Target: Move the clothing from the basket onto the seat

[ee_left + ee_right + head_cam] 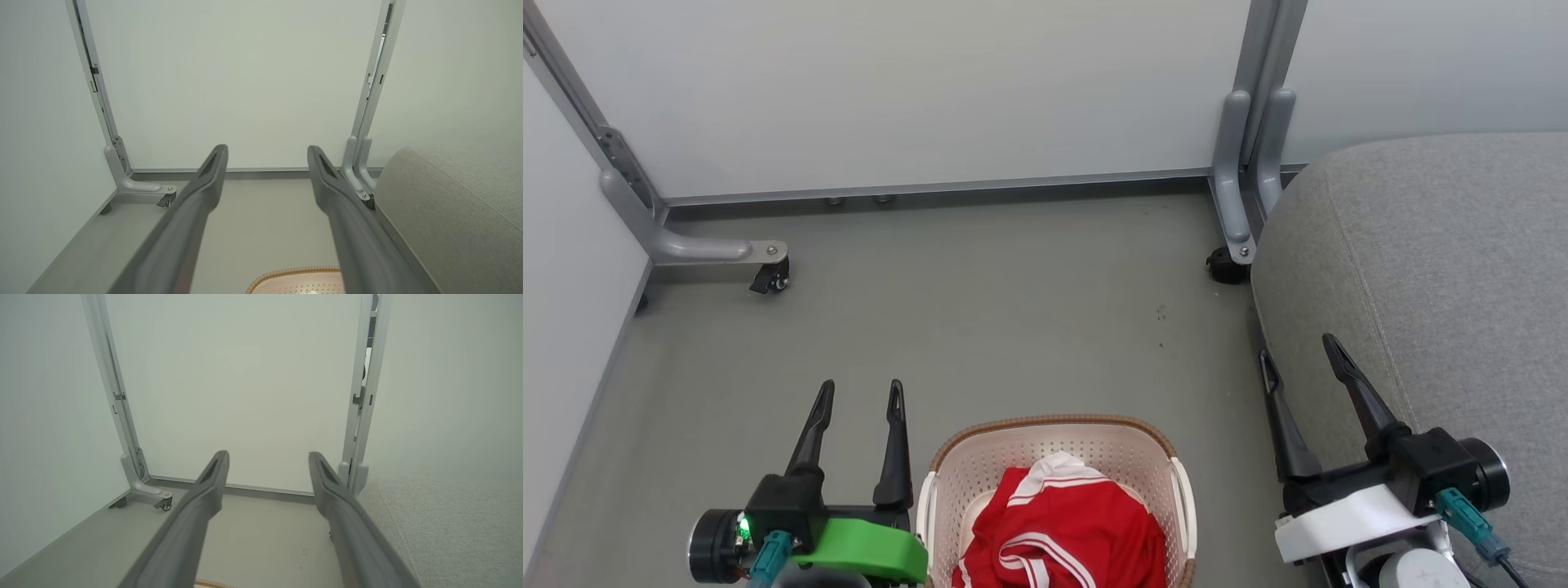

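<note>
**Both tools wide and holding nothing; clothing in the basket**

At the far left of the head view a pale side panel (pixel 572 245) meets the grey floor (pixel 980 310). A grey frame foot (pixel 698 247) there ends in a small black caster (pixel 770 280).

Nearer the camera, at lower left, is the left tool (pixel 862 385) with its green wrist cover (pixel 866 551). Its fingers point up the view and its jaws are spread wide with nothing between them. Its own wrist view shows the two dark fingers (pixel 204 179) well apart above the floor.

Just to the right of that tool the basket (pixel 1054 421) stands on the floor. It is cream and perforated, with a brown rim and white side handles. The clothing (pixel 1066 523) lies crumpled inside it, red fabric with white stripes and a white panel on top. How many garments there are cannot be told.

Behind, a back panel (pixel 931 90) runs across to a grey post (pixel 1250 147). A second caster (pixel 1225 265) sits at the post's base, just beside the seat's corner.

At lower right the right tool (pixel 1297 347), on a white wrist cover (pixel 1347 510), also stands wide and grips nothing. Its fingers show against the seat's near edge, and whether they touch it cannot be told.

The seat (pixel 1437 269) is grey woven fabric with a rounded corner and a stitched seam. It takes up the right side, with a strip of floor between it and the basket.
</note>
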Controlling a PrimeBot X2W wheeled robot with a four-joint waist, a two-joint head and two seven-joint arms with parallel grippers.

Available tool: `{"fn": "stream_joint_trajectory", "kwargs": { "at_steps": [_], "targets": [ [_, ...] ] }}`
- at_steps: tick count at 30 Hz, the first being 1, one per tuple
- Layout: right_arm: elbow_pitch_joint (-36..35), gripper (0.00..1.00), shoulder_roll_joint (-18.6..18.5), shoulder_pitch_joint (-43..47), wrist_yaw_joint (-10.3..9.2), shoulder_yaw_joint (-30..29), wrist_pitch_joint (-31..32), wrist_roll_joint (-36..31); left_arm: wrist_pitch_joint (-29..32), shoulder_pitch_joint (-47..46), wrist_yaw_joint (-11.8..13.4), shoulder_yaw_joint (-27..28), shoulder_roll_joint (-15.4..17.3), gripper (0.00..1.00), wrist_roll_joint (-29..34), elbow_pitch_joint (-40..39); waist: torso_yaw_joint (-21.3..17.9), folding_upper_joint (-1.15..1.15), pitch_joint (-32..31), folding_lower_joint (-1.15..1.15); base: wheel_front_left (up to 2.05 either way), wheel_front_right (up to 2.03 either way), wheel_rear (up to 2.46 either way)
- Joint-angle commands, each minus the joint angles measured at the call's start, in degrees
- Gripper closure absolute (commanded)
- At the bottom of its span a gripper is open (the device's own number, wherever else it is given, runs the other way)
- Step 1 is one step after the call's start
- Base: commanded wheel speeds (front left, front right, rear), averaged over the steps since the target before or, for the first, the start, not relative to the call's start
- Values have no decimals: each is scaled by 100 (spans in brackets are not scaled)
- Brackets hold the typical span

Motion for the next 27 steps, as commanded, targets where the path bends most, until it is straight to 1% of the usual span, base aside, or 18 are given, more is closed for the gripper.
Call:
{"fn": "stream_joint_trajectory", "kwargs": {
  "at_steps": [1,9,15,21,27],
  "targets": [
    [-13,0,-26,103,0,3,-28,28,-4,91,-23,2,34,0,16,26,-2,0,3,0,0,0,0],
    [-34,0,-26,91,0,35,-28,25,-4,104,-65,-18,34,0,43,47,-18,0,68,0,0,0,0],
    [-2,0,-26,-7,0,2,-27,127,-4,6,-93,-53,34,0,68,55,-55,0,294,0,0,0,0],
    [-63,0,-25,-346,0,-37,-24,156,-4,-345,-146,-140,33,0,91,75,-127,0,975,0,0,0,0],
    [-133,0,-31,-903,0,-143,-24,79,-4,-950,-253,-333,33,0,105,177,-269,0,1888,0,0,0,0]
  ]
}}
